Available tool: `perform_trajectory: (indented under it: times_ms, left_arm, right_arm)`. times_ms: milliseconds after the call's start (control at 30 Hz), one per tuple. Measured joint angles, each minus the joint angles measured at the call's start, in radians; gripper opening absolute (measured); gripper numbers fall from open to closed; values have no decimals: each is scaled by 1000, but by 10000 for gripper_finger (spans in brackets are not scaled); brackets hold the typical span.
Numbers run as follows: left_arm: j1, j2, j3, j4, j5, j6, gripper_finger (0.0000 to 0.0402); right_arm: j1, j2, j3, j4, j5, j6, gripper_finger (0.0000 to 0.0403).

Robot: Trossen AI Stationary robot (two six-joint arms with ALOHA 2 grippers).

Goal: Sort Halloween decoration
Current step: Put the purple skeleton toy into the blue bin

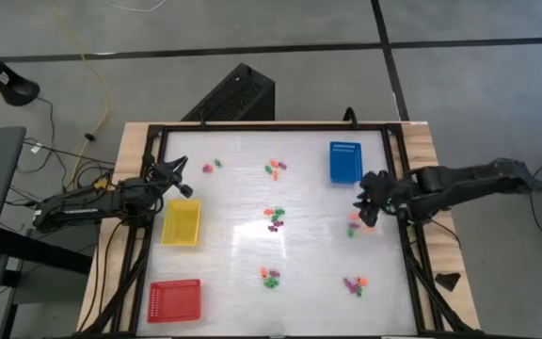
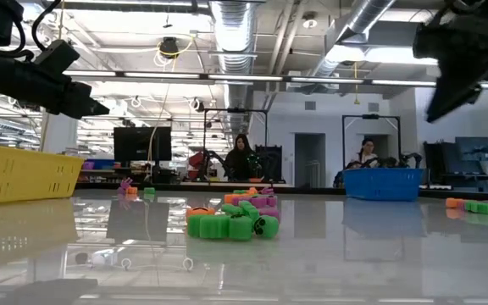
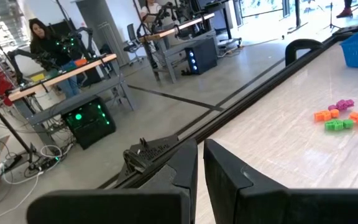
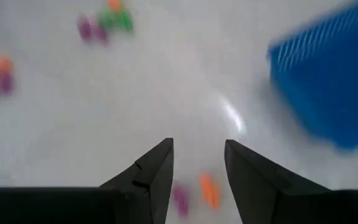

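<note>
- The right pincer [image 1: 369, 202] was held parted and empty above tiny orange, green and purple plastic Halloween pieces [image 1: 356, 224], scattered in clusters across the white surface [image 1: 233, 235].
- The left pincer [image 1: 179, 179] was held nearly closed, empty, beside the yellow rectangular mesh tray [image 1: 182, 223].

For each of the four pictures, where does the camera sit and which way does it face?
High view: above, facing straight down on the table; both arms show, left gripper, right gripper.
Low view: at table-top height, facing the room; green pieces near.
Left wrist view: looks over the table's edge at workbenches; own jaws nearly closed.
Right wrist view: looks down on the table; own jaws open.
Shared: the blue tray shows in all four.
</note>
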State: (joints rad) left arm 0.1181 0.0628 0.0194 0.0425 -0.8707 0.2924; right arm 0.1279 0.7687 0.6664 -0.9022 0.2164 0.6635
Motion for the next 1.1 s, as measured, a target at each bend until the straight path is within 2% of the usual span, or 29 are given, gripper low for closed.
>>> perform_trajectory:
  times_ms: [233, 467, 733, 933, 1100]
  left_arm:
    - [0, 0, 0, 0, 0, 0, 18]
    - [0, 0, 0, 0, 0, 0, 18]
    - [0, 0, 0, 0, 0, 0, 18]
    - [0, 0, 0, 0, 0, 0, 18]
    - [0, 0, 0, 0, 0, 0, 18]
  right_arm:
    - [103, 234, 37, -55, -151, 162, 175]
    - [157, 431, 124, -43, -409, 474, 175]
    - [311, 596, 216, 233, -458, 613, 175]
    - [425, 746, 288, 239, -458, 792, 175]
    - [471, 854, 350, 189, -478, 821, 175]
